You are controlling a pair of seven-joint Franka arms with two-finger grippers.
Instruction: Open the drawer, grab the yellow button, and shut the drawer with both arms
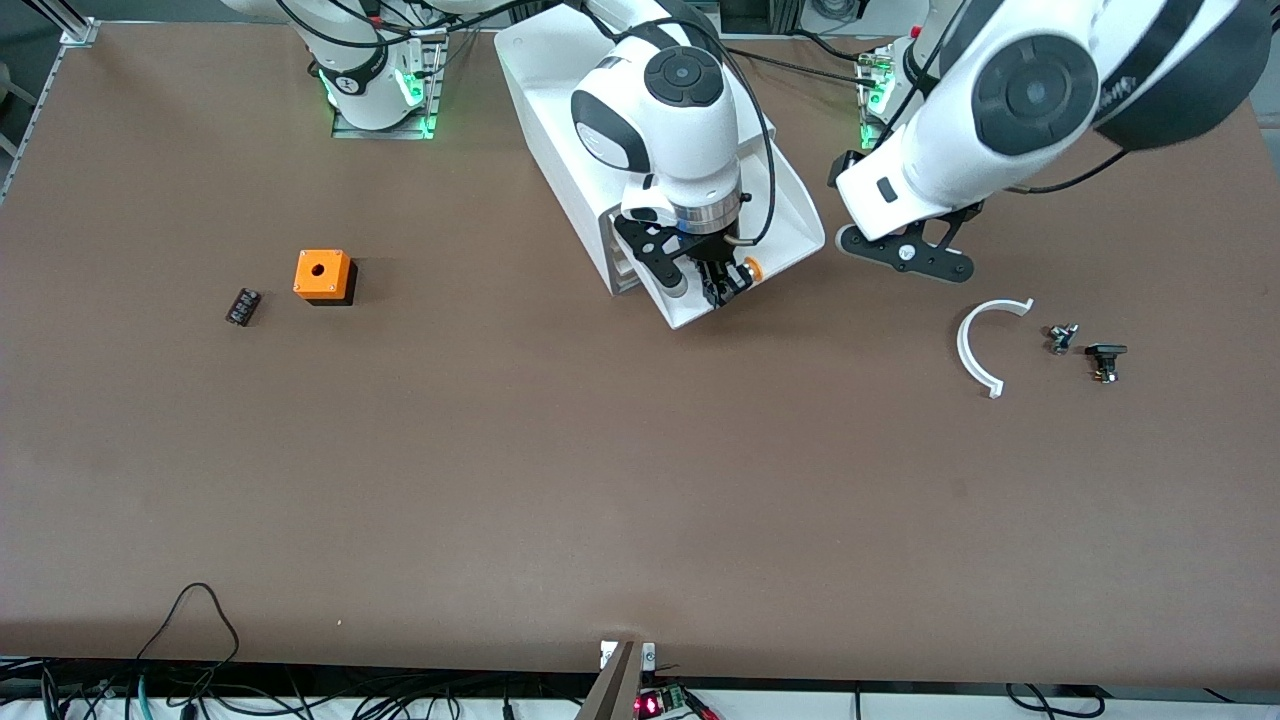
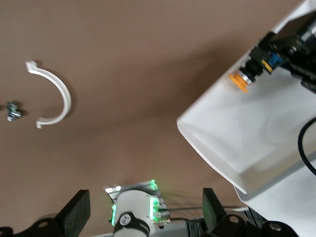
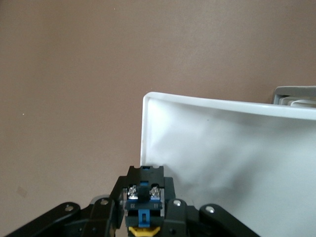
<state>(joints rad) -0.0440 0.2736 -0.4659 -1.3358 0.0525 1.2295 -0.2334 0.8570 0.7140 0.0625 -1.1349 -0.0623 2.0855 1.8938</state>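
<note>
Gripping the button (image 1: 749,268), the right hand (image 1: 722,285) sits inside the pulled-out white drawer (image 1: 790,215), fingers clamped on the black-and-blue body, orange cap pointing toward 3 o'clock in the front view. Left hand (image 2: 145,210) moves with fingers wide over the surface (image 1: 600,480) beside the drawer. White curved piece (image 1: 975,345) lies at 5 o'clock from it.
</note>
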